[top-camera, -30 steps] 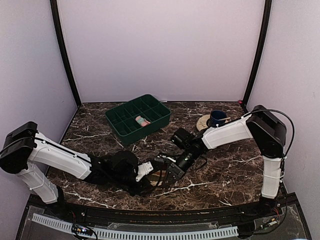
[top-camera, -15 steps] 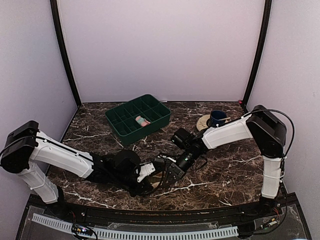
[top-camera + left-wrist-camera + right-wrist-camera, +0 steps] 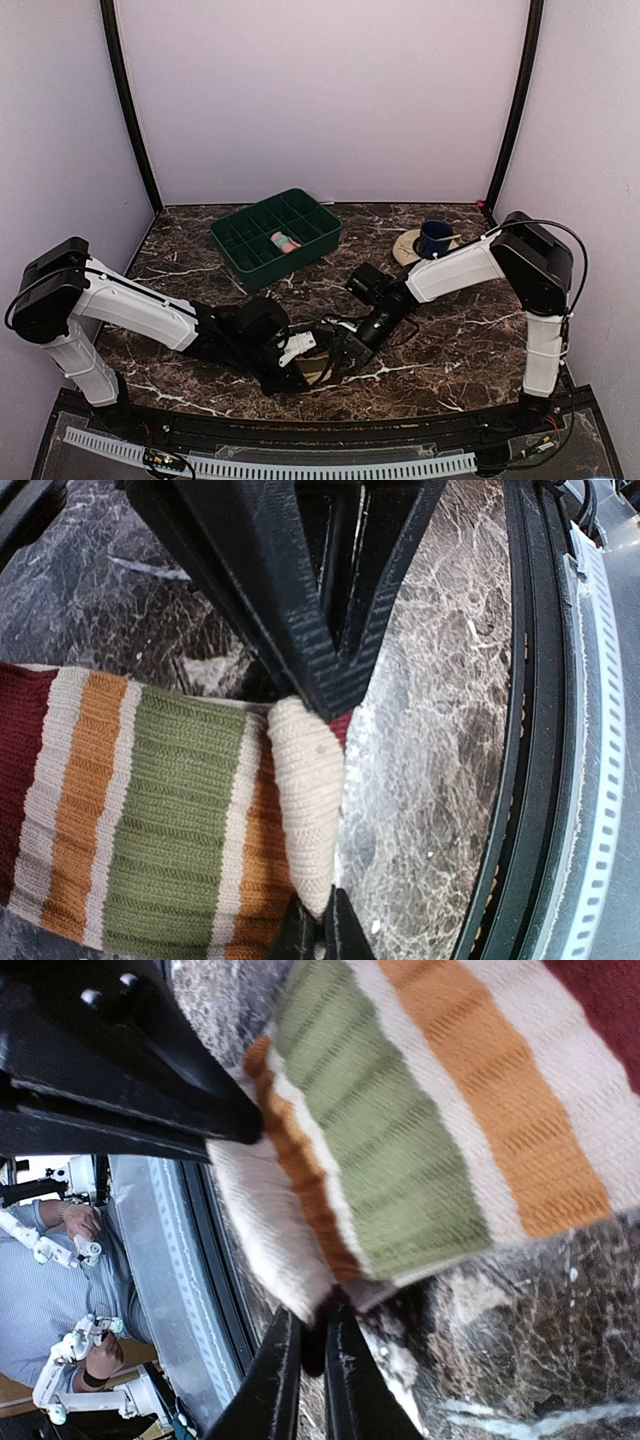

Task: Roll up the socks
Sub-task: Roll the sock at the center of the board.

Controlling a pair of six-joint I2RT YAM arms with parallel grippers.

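Two socks are showing: a pink sock (image 3: 285, 241) is sitting rolled in one compartment of the green tray (image 3: 300, 258) at 11 o'clock on the table (image 3: 450, 330), and a striped sock (image 3: 170, 810) is lying at 6 o'clock by the near edge. One blue cup (image 3: 436, 236) is standing at 2 o'clock. The two grippers are meeting at the striped sock's cream cuff, the left gripper (image 3: 325, 810) and the right gripper (image 3: 280, 1225) each pinching that folded cuff between its fingers.
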